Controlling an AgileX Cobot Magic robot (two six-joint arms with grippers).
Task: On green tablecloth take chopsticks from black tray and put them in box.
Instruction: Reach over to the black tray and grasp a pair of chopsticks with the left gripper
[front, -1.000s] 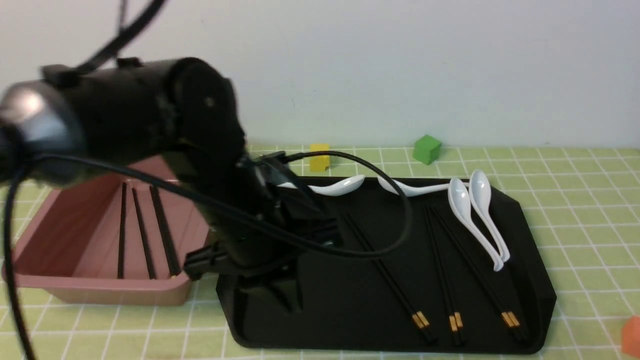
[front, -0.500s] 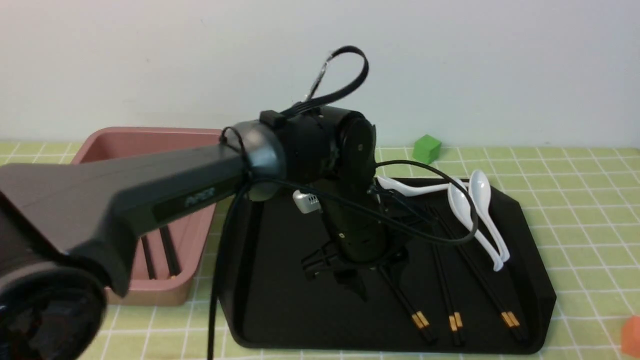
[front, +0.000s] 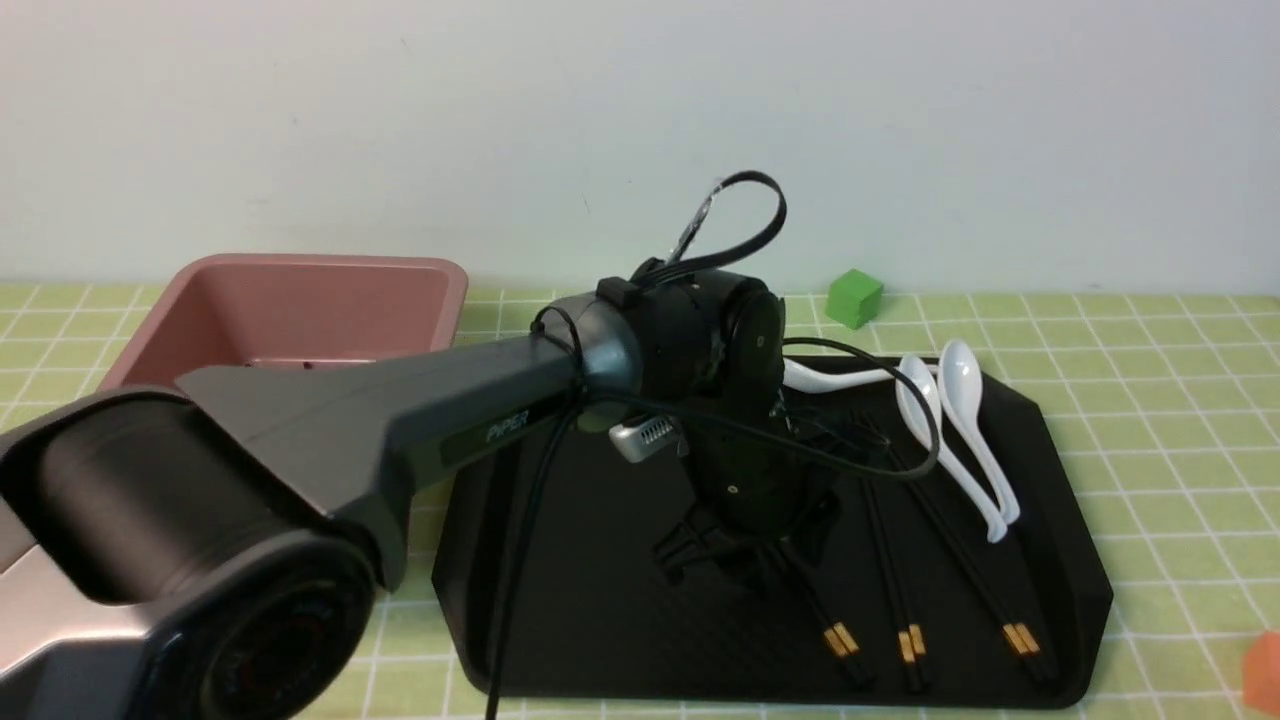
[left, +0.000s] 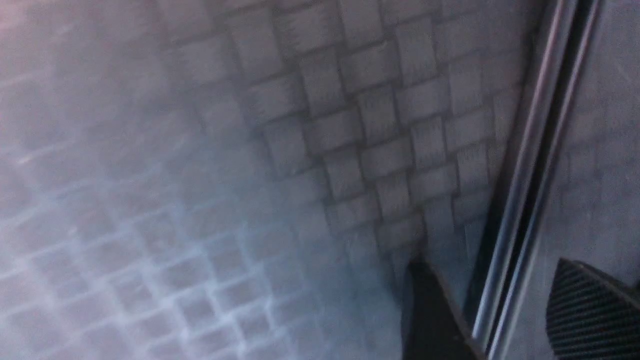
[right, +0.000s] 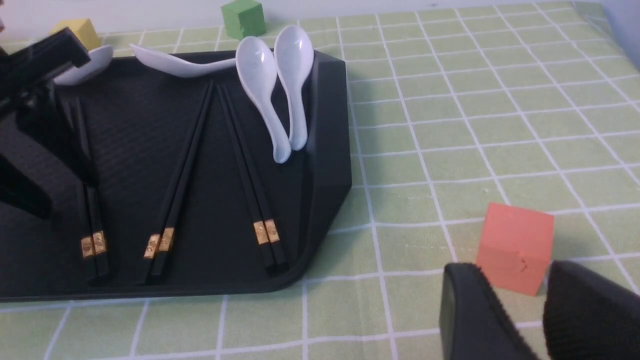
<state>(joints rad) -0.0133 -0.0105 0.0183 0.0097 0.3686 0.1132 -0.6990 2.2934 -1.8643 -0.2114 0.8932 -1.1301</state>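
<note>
On the green tablecloth the pink box stands at the far left, just beside the black tray. The left gripper is low over the tray, its jaws released, with the leftmost pair of chopsticks between them. Two other pairs lie further right, then the white spoons. Right of the tray, near an orange cube, the right gripper has its jaws slightly apart and empty.
</note>
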